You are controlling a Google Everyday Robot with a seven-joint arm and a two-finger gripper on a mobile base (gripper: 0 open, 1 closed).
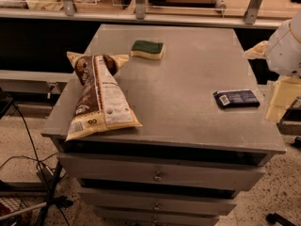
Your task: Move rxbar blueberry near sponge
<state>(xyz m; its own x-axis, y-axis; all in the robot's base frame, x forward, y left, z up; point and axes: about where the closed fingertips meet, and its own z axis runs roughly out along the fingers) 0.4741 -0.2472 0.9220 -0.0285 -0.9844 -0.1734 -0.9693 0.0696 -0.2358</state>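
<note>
The rxbar blueberry (236, 98) is a small dark navy bar with a white label patch at its left end. It lies flat near the right edge of the grey cabinet top (178, 79). The sponge (147, 49) has a dark green top and a yellow body and lies at the back centre-left of the top. My gripper (280, 97) is at the right edge of the view, just right of the bar, beyond the cabinet's right edge, and apart from the bar. It holds nothing that I can see.
A large brown-and-white snack bag (98, 95) lies on the left front of the top. Drawers (157, 175) run down the cabinet front. A shelf rail with metal posts (141, 4) stands behind. Cables and a stand leg (42, 192) are on the floor at left.
</note>
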